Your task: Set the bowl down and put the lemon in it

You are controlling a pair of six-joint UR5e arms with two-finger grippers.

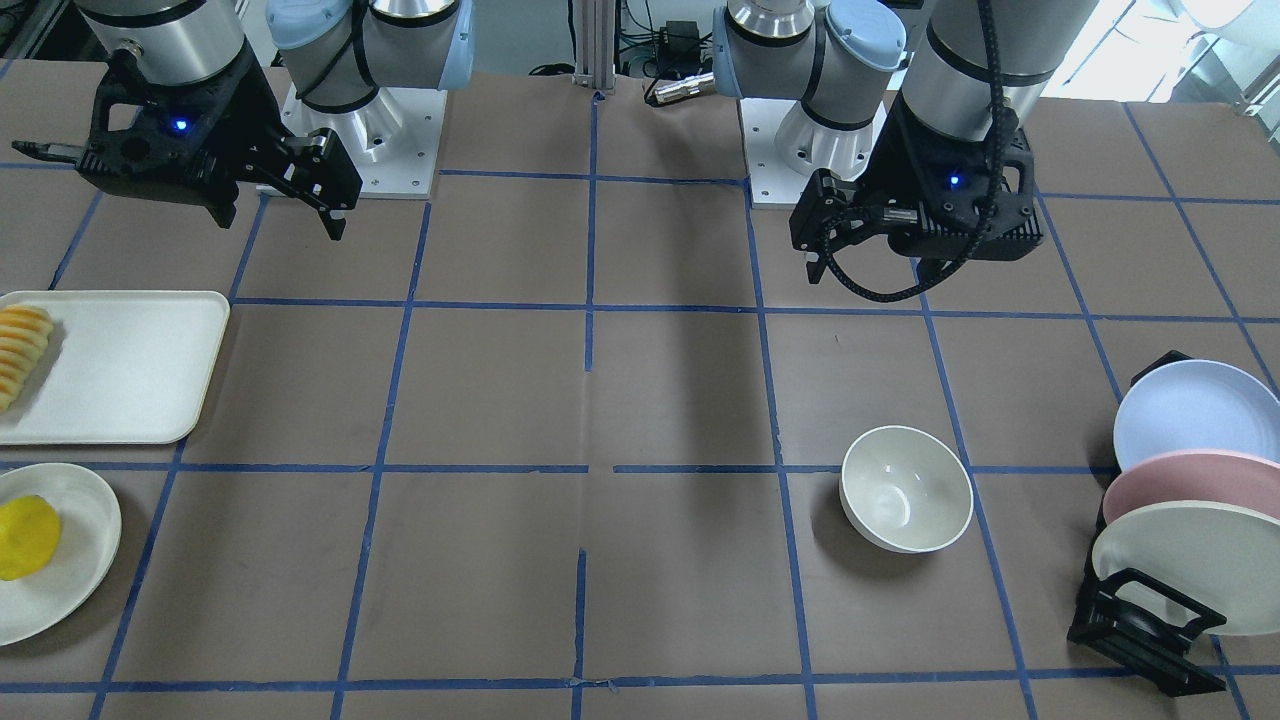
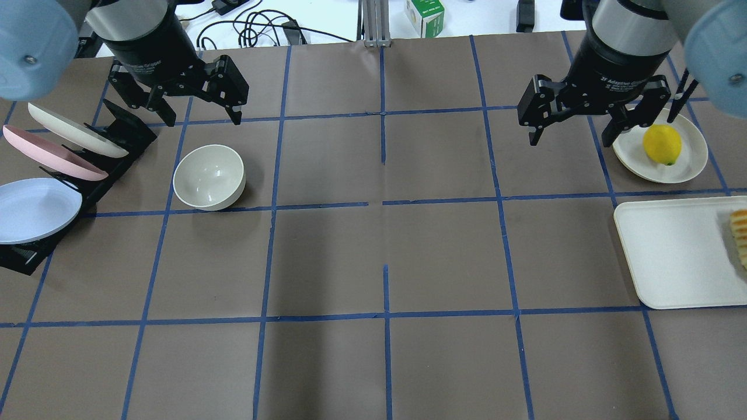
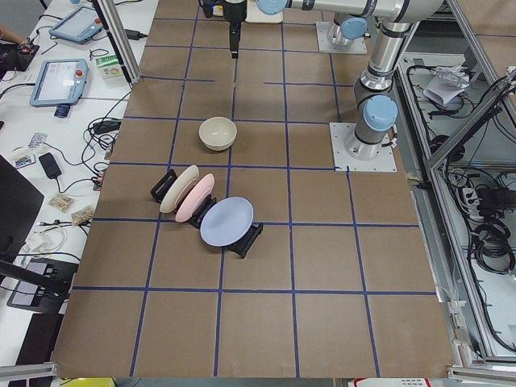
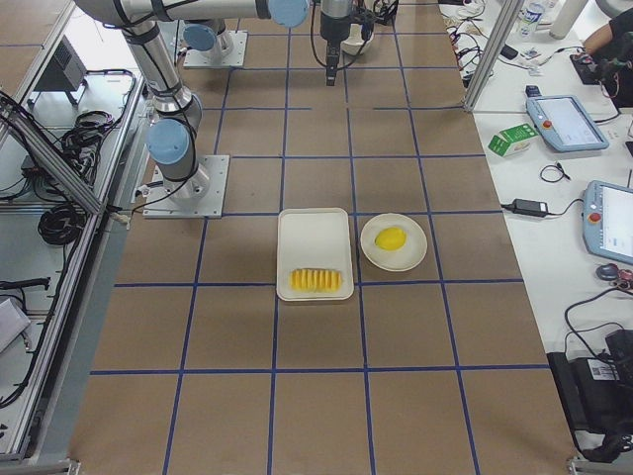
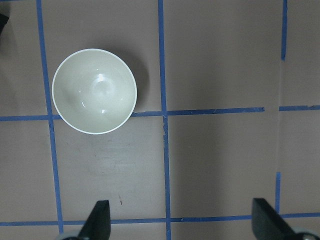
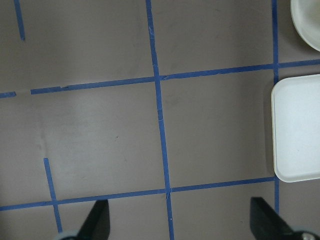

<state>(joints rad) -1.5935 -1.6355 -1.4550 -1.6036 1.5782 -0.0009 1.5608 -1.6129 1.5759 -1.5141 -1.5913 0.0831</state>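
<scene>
Well apart — bowl [image 2: 209,177] leftward, lemon [image 2: 662,144] far rightward.

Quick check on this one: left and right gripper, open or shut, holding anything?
Left gripper: open, empty; the bowl is not gripped.
Right gripper: open, empty; the lemon lies on its plate.

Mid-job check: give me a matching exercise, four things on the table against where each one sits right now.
Things:
1. bowl
2. lemon
3. sliced fruit
4. blue plate

Places:
A. on the white tray
B. standing in the black rack
C. on the bare table, next to the rack
D. on the round plate

Pairs: 1-C, 2-D, 3-A, 4-B.
</scene>
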